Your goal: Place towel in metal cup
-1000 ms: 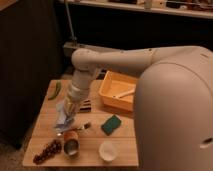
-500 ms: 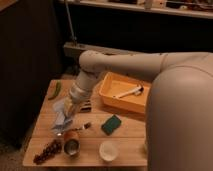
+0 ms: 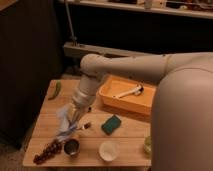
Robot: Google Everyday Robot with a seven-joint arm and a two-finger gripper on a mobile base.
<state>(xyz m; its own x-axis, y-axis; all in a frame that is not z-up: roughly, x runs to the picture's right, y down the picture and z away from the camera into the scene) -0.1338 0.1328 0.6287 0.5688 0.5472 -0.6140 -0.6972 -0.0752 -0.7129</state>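
A pale blue-grey towel (image 3: 64,121) hangs from my gripper (image 3: 73,116) over the left part of the wooden table (image 3: 125,140). The gripper is shut on the towel's upper part, and the cloth droops down and to the left. The metal cup (image 3: 71,147) stands near the table's front edge, just below and slightly right of the towel's lower end. The towel's tip is close above the cup's rim but I cannot tell if it touches. My white arm (image 3: 130,67) reaches in from the right.
A bunch of dark grapes (image 3: 47,151) lies left of the cup. A white cup (image 3: 108,150) stands to its right. A green sponge (image 3: 112,124), an orange tray (image 3: 125,95) with a white utensil, and a green vegetable (image 3: 55,90) at back left are also on the table.
The gripper with the towel has shifted slightly forward and right, toward the metal cup. The view has not shifted.
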